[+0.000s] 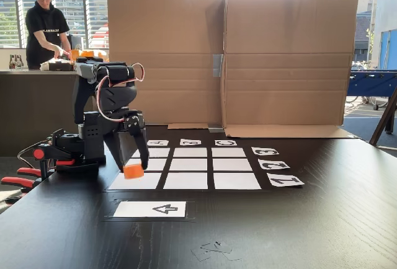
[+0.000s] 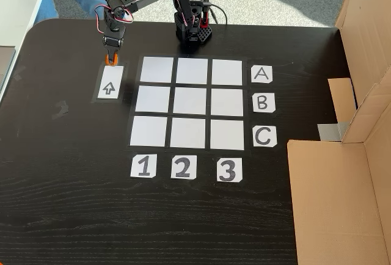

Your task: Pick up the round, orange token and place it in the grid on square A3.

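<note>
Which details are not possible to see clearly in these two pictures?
- Token: in the overhead fixed view the claw covers most of it.
- Whether the token touches the table: the front fixed view cannot settle it.
- Contact of the claw fingers with the token: too small to judge.
- Cardboard box: cut off by the right edge in the overhead fixed view.

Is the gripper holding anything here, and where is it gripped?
Yes: the gripper pinches the orange token by its sides between its fingertips, apparently just above the table.
</note>
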